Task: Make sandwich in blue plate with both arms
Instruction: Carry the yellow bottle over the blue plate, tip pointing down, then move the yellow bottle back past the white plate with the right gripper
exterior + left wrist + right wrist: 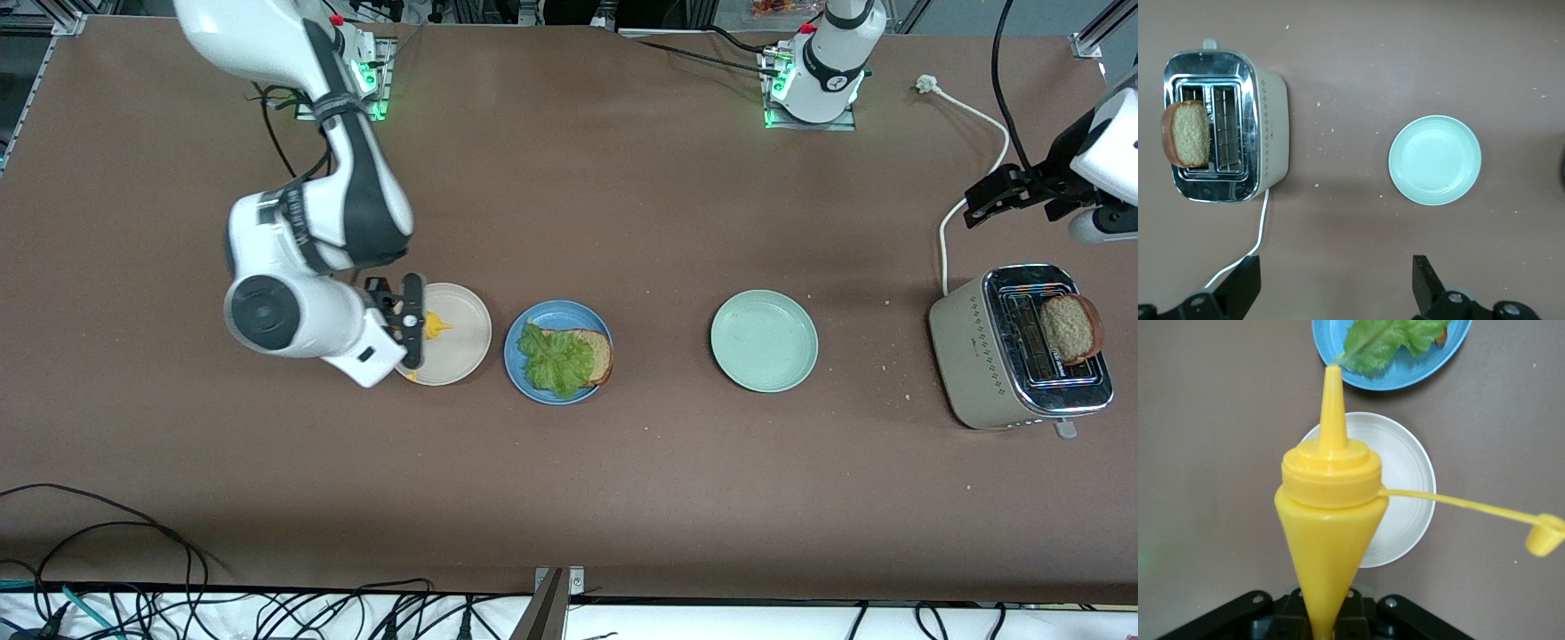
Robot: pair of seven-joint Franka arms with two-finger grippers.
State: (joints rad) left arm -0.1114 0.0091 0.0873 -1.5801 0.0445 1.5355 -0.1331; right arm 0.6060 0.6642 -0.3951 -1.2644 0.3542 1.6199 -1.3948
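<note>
- The right gripper (411,331) hangs over the beige plate (462,351), its jaws clamped on a yellow sauce bottle (1329,520).
- The blue plate (526,372) sits just beside the beige plate, toward the left arm's end, holding a bread slice (597,353) with lettuce (556,359) on top.
- The left gripper (1337,285) hovers with jaws spread apart near the toaster (969,347), where another bread slice (1070,328) stands in a slot.
- The green plate (764,340) lies between the blue plate and the toaster.

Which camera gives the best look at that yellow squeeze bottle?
The right wrist view: the yellow bottle fills it, nozzle up, cap hanging open, held over the beige plate. The front view shows only a yellow sliver beside the right hand; the left wrist view shows none.
</note>
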